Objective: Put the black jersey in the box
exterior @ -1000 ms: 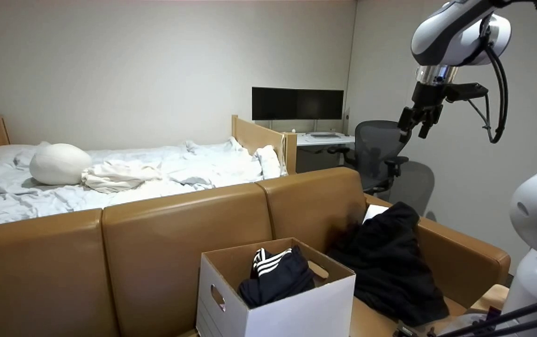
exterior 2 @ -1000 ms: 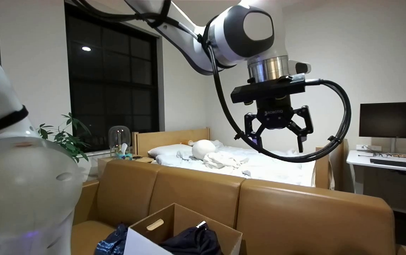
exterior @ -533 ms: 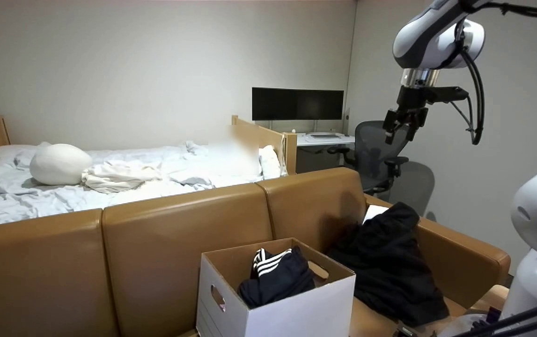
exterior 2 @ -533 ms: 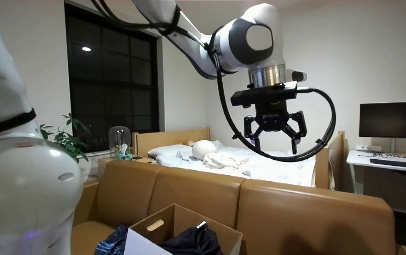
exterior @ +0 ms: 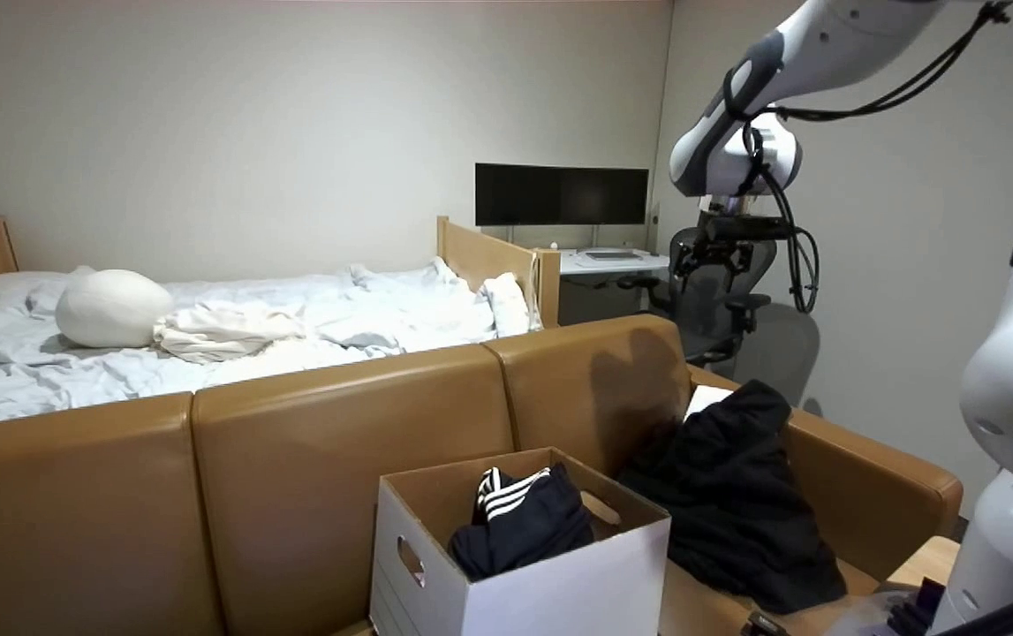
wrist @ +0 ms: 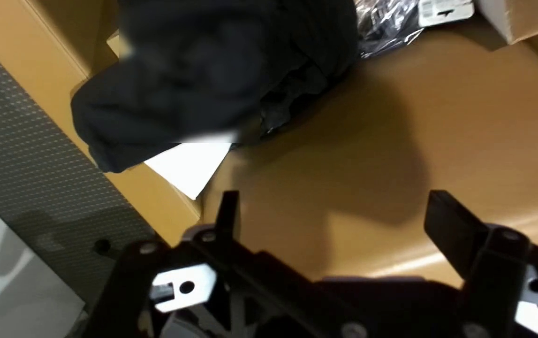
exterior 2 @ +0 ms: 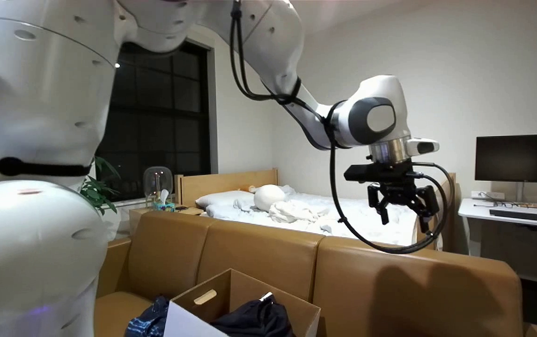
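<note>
With its jaws spread wide, the gripper (exterior 2: 404, 222) hangs above a tan sofa (exterior: 347, 442), where the black jersey (exterior: 736, 503) lies heaped on the seat (exterior: 691, 609) against an armrest (exterior: 877, 477), near a white box (exterior: 572, 592) holding a dark, white-striped garment (exterior: 528, 530).

Limp, rumpled black jersey (exterior: 744, 512) near the upright, open-topped white box (exterior: 568, 594)

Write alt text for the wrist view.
Open, empty gripper at the bottom, a brown couch beyond. Upper left, a black jersey lies partly over the armrest, something white showing at its edge; top right, clear plastic and a corner of the box.
</note>
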Controlling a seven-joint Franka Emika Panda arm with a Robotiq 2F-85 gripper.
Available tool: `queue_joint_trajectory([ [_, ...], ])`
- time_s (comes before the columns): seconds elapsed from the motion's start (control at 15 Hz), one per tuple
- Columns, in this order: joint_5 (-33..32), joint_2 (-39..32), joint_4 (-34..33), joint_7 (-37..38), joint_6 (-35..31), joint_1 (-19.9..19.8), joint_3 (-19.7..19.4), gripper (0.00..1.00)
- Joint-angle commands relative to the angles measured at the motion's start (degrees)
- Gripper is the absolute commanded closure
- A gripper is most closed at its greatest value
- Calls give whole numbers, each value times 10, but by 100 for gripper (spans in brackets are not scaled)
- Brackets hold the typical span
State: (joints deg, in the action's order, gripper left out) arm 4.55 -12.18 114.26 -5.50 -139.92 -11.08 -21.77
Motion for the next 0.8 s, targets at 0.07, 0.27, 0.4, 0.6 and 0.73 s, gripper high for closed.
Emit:
queue_joint_trajectory([
  [0.07,-51,-155,-167,106,63,-46,2,0],
  [0.27,-43,-141,-146,77,69,-64,27,0],
  [0.4,-43,-146,-148,77,63,-66,30,0],
  [0.6,-42,-139,-148,77,63,-66,31,0],
  [0.73,-42,-138,-148,77,63,-66,31,0],
])
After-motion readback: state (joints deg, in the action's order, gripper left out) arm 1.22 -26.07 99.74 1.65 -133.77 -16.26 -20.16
